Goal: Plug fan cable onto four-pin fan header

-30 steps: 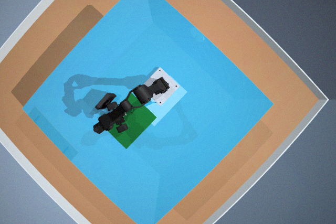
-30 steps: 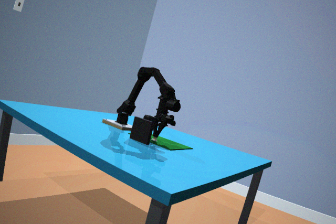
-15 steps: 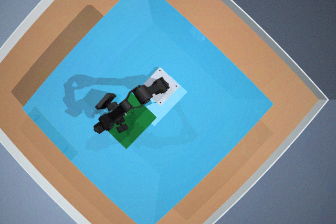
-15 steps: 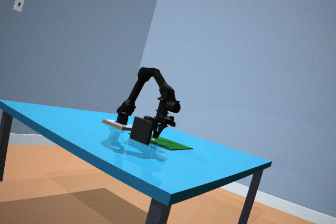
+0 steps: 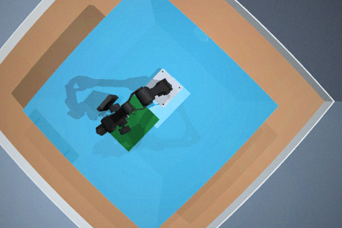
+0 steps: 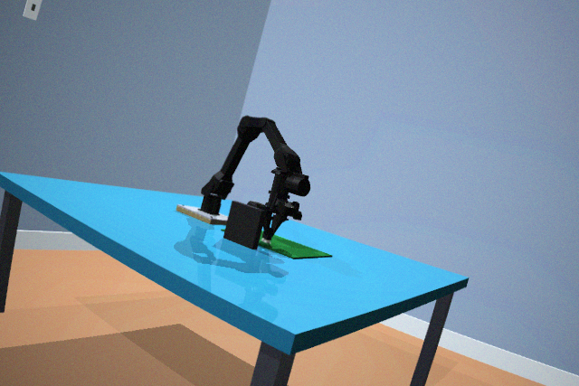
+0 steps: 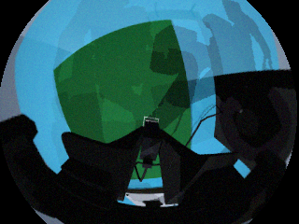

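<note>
On view: 1 blue table [image 6: 140, 232], 1 green board [image 5: 143, 126], 1 black fan [image 6: 243, 224] w/ 1 thin cable [image 7: 202, 121], 1 small plug [image 7: 149, 122], 1 robot arm [image 6: 261, 138] w/ 1 gripper [image 7: 149, 149], 1 pale base plate [image 5: 171, 93], 1 wall plate [image 6: 33, 6].
</note>
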{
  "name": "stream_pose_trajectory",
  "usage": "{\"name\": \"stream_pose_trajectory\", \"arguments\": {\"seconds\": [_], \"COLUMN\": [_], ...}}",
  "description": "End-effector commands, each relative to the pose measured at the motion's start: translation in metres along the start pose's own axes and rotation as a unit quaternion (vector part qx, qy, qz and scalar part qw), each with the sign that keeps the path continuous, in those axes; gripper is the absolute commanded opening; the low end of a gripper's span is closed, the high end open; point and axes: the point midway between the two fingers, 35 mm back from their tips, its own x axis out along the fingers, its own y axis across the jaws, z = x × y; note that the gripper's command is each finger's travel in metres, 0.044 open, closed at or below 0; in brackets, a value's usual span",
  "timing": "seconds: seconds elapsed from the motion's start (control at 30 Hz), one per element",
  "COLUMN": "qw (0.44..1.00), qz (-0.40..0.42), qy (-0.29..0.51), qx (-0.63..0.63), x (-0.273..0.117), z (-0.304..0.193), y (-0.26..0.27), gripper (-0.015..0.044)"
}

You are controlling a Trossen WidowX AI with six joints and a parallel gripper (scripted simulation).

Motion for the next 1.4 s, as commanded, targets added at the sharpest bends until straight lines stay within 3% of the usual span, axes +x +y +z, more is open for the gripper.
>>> {"name": "stream_pose_trajectory", "arguments": {"seconds": [0.0,0.2,0.53,0.63,0.8,1.03,1.37], "qw": [1.000,1.000,1.000,1.000,1.000,1.000,1.000], "qz": [0.003,0.003,0.000,0.000,0.003,0.003,0.005], "qy": [0.002,0.002,0.000,0.000,0.001,0.001,-0.001], "qx": [0.001,0.001,0.000,0.000,0.001,0.001,0.001], "x": [0.005,0.007,0.003,0.001,-0.049,-0.053,-0.058], "z": [-0.001,-0.001,0.000,0.000,0.000,0.005,0.070], "y": [0.001,0.001,0.000,0.000,0.000,0.003,0.061], "gripper": [0.0000,0.0000,0.0260,0.0260,0.0260,0.0260,0.0260]}}
